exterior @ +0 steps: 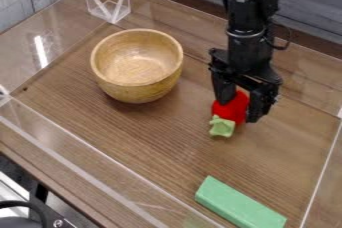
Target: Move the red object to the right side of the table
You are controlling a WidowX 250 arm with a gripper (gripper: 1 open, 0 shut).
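The red object (230, 111), a small strawberry-like toy with a light green cap (222, 126), lies on the brown wood-grain table (120, 137) right of centre. My black gripper (243, 102) hangs straight down over it, open, its fingers straddling the red body on either side. The toy's green cap points toward the near edge. I cannot tell whether the fingers touch the toy.
A wooden bowl (136, 64) stands left of the gripper. A flat green block (241, 205) lies near the front right corner. Low clear acrylic walls (80, 162) edge the tabletop, and a clear stand (108, 5) sits at the back left.
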